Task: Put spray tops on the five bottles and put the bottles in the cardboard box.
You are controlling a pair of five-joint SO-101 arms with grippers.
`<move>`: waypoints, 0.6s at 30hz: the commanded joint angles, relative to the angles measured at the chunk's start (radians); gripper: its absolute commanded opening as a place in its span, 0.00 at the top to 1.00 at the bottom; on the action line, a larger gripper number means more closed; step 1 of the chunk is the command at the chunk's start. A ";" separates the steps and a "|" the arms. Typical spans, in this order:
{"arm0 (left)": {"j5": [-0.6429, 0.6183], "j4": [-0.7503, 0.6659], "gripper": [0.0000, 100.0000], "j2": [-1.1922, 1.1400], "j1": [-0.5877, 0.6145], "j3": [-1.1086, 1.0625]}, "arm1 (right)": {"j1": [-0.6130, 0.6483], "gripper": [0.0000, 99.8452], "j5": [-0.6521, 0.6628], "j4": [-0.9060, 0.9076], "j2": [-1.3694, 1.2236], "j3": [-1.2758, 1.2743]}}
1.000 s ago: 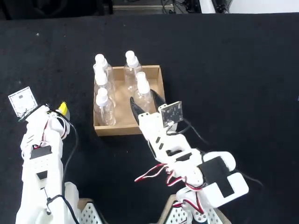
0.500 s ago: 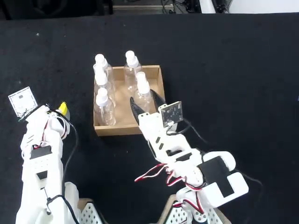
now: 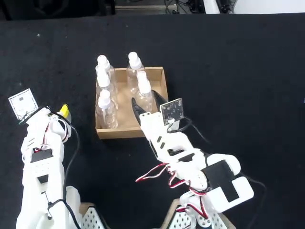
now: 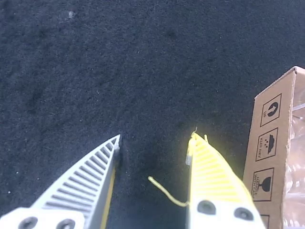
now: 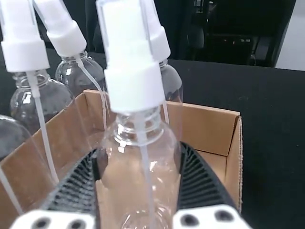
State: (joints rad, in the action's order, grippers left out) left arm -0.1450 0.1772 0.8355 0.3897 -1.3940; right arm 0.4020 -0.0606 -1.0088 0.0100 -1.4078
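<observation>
The cardboard box [image 3: 159, 78] stands at the table's middle with several clear bottles in it, each wearing a white spray top. Three stand along its left side [image 3: 106, 106] and one at the back [image 3: 134, 64]. My right gripper [image 3: 148, 105] is over the box's front right part, shut on the fifth bottle [image 3: 144, 89]. In the right wrist view that bottle [image 5: 143, 181] stands upright between the black fingers [image 5: 76, 186], over the box floor [image 5: 214, 162]. My left gripper [image 4: 156, 138] hangs open over bare table left of the box [image 4: 274, 143], holding nothing.
The table is covered with black cloth [image 3: 238, 71], with open room to the right of and behind the box. In the high view the left arm [image 3: 43, 152] lies along the left front, and the right arm's base [image 3: 214, 181] sits at the front.
My right gripper has shifted slightly to the left and farther back with its bottle. The left arm has not moved.
</observation>
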 commanded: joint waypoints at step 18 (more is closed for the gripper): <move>0.006 -0.020 0.80 0.005 -0.007 0.013 | -0.021 0.96 0.009 0.009 0.001 0.033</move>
State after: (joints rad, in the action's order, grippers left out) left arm -0.1450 0.1772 0.8355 0.3897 -1.3940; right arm 0.4020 -0.0606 -1.0088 0.0100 -1.4078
